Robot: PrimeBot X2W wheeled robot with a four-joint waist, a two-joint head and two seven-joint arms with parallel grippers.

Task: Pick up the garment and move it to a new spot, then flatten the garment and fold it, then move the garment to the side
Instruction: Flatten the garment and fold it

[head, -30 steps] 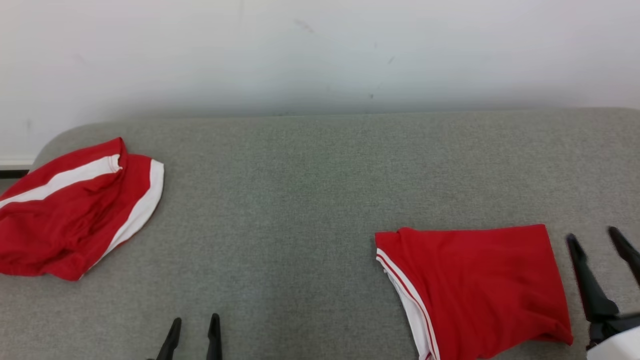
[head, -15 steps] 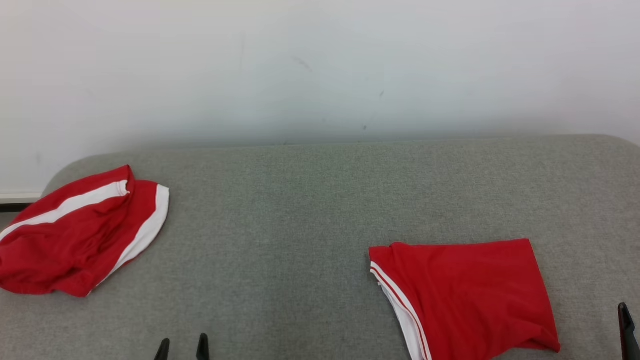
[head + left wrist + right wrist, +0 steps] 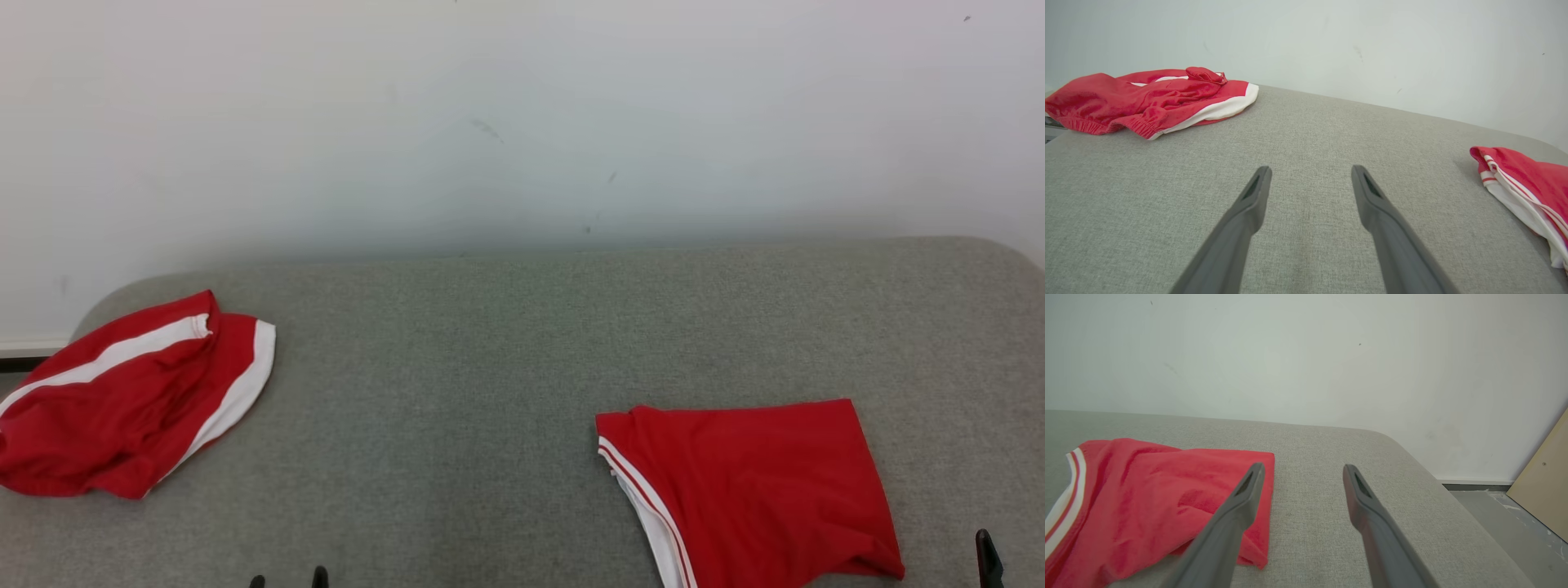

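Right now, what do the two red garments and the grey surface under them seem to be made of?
Crumpled garment: soft red fabric, probably a sports knit, with a faint sheen, loose wrinkles and a gathered hem. Folded garment: similar red cloth, matte, with soft creases and white striped trim. Grey surface: matte woven upholstery, likely padded, judging by its fine flecked weave and rounded corners.

Plain lab-like room: grey fabric table (image 3: 522, 343) against scuffed white wall (image 3: 522, 122).

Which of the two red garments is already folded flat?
The right-hand garment: it lies smooth and flat, with thin red and white stripes along one edge. The left-hand garment is bunched and wrinkled, with broad white bands.
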